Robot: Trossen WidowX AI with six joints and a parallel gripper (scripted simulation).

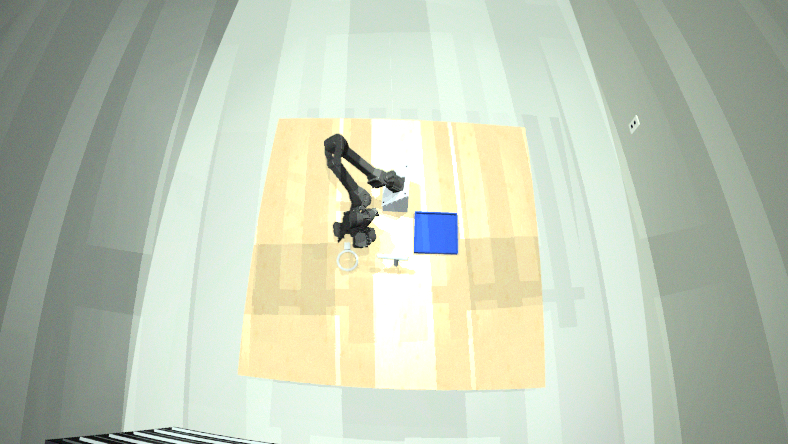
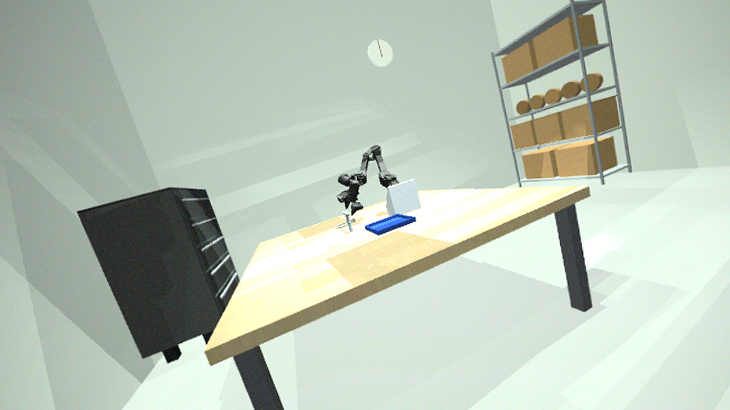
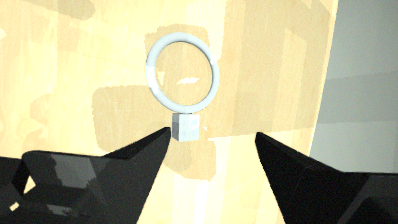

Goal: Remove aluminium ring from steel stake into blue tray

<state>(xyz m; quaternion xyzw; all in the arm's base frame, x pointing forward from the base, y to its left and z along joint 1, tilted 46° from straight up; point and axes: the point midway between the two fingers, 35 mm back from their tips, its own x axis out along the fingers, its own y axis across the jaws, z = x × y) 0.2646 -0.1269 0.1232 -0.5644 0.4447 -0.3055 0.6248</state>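
Blue tray (image 1: 436, 233) (image 2: 390, 224): right of steel stake (image 1: 392, 257) (image 2: 349, 221), no ring inside | wooden table (image 1: 397, 352) (image 2: 304, 283): aluminium ring (image 1: 347, 270) (image 2: 340, 226) (image 3: 217, 75) left | gripper (image 1: 355, 242) (image 2: 354, 208) (image 3: 212, 134): released

The black arm (image 1: 346, 179) (image 2: 380, 164) is sharply folded. In the top view its shoulder (image 1: 390, 179) is nearer the table's upper edge than its lower one, and its elbow (image 1: 335, 144) (image 2: 375, 150) is out toward the upper-left corner. From there the forearm (image 1: 345, 177) (image 2: 363, 165) doubles back to the wrist (image 1: 358, 217) (image 2: 347, 181), nearer the left edge than the right. The exterior view shows the elbow as the arm's highest point and the gripper (image 1: 355, 238) (image 2: 355, 206) (image 3: 212, 134) low over the surface. Its two dark fingers stand well apart, tips separated, gripping nothing.
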